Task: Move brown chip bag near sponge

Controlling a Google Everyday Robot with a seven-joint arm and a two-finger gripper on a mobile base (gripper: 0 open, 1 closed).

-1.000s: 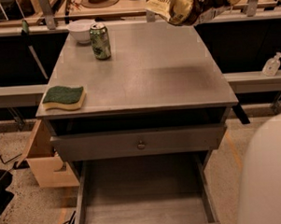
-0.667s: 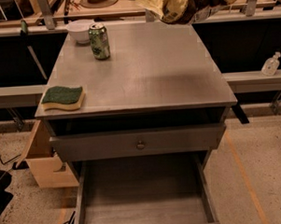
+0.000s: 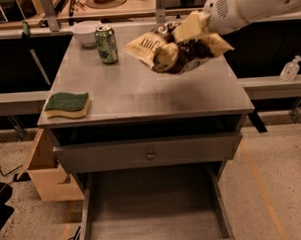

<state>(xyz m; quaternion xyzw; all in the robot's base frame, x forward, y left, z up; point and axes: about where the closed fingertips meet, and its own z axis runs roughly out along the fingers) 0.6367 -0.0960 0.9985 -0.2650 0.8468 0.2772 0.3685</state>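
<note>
Standing at the rear left of the grey metal table (image 3: 139, 92), a white bowl (image 3: 84, 32) and a green soda can (image 3: 106, 44) sit side by side. Below, the lower drawer (image 3: 154, 212) is pulled open. The gripper (image 3: 196, 40), coming in from the upper right, is clenched on the crinkly brown chip bag (image 3: 160, 51), which hangs above the table's right half. The wavy-edged sponge (image 3: 67, 104), green over yellow, lies at the front left corner, well apart from the bag.

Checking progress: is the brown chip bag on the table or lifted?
Lifted: gripper, above the table's right rear, holds brown chip bag clear of the top.
</note>
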